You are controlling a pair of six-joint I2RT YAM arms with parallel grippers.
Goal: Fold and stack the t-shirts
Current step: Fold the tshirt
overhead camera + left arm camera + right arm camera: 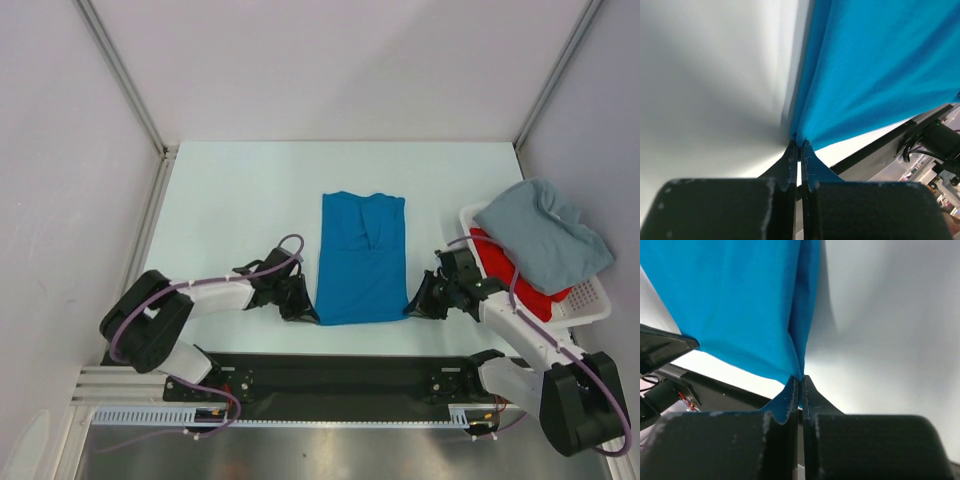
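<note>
the bright blue t-shirt (pixel 362 258) is lying mid bench (pixel 240 210), the left tool (pixel 304 310) pinching its 7 o'clock corner, the right tool (pixel 412 305) its 5 o'clock corner. at 3 o'clock the grey-blue t-shirt (pixel 545 232) is covering the red t-shirt (pixel 510 275) in a basket (pixel 590 300).

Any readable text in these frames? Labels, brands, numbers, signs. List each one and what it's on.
No readable text in any view.
No print or tag shows on the blue t-shirt.
No print shows on the grey-blue t-shirt or the red t-shirt, nor on the white basket.
The fittings on the black base plate are too small to show any marking.
</note>
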